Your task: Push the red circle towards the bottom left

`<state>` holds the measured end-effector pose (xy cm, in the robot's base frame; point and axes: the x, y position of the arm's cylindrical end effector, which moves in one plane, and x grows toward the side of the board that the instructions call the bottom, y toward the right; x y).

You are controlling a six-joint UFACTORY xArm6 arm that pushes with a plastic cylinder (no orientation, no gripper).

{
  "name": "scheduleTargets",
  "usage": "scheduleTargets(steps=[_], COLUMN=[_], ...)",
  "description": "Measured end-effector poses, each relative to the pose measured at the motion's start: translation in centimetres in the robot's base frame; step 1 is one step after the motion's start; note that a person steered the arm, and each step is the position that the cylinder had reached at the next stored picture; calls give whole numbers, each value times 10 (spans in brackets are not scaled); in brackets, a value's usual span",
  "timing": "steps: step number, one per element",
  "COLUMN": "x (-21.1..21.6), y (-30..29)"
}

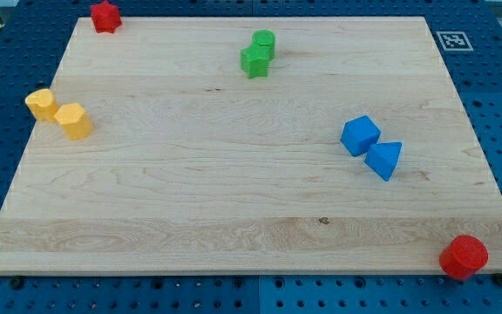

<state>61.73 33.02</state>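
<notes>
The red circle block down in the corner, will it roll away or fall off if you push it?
The red circle stands on its flat end, so it should probably slide rather than roll. It looks short and solid, so tipping seems unlikely. It sits at the board's bottom-right edge, so a careless push might drop it off. My tip is not in view.

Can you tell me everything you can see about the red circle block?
The red circle is a short, round block, plain bright red, looking like smooth painted wood or plastic. It sits flat side up at the wooden board's bottom right corner, hanging partly over the edge. Nothing touches it except the board; the nearest blocks, the blue ones, are well apart. My tip does not show in this view.
</notes>
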Motion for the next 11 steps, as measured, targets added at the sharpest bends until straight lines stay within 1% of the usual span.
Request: scheduleTargets(steps=[3,5,8,9,10,11], x=[1,1,1,1,1,1], y=[-24,-81,-94,-113,-162,-195])
